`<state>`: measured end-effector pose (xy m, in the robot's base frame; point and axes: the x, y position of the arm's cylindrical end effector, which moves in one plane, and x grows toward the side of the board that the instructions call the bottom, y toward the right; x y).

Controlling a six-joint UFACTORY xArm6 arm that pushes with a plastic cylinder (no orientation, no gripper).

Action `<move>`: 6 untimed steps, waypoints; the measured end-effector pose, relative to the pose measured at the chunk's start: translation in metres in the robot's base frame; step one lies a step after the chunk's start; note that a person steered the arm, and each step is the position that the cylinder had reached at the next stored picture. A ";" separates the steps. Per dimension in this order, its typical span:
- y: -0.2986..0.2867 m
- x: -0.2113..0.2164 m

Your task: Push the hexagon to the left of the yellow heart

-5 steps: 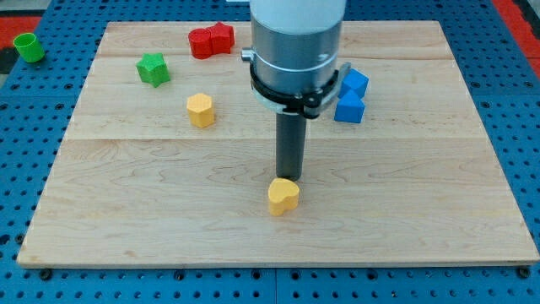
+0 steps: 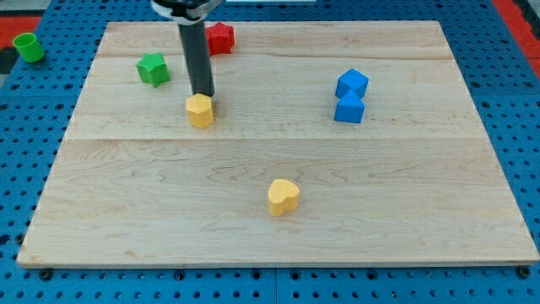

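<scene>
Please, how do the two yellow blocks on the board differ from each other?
The yellow hexagon has flat sides and a flat six-cornered top; the yellow heart is rounded with a notch. The hexagon lies toward the view's upper left, the heart lower, near the middle. My tip stands right behind the hexagon, while the heart stands alone. Both share the same yellow and similar size.

My tip (image 2: 202,95) sits at the far edge of the yellow hexagon (image 2: 200,111), touching it or nearly so. The yellow heart (image 2: 283,196) lies nearer and to the right on the wooden tabletop (image 2: 422,186). A green star (image 2: 153,68) sits far left, two blue blocks (image 2: 350,96) right, a red block (image 2: 220,38) far.
</scene>
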<state>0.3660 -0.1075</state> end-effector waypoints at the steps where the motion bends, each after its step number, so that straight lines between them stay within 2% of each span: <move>1: 0.061 0.075; 2: 0.109 0.113; 3: 0.106 0.067; 4: 0.046 0.042; 5: -0.004 0.036; 6: 0.023 0.096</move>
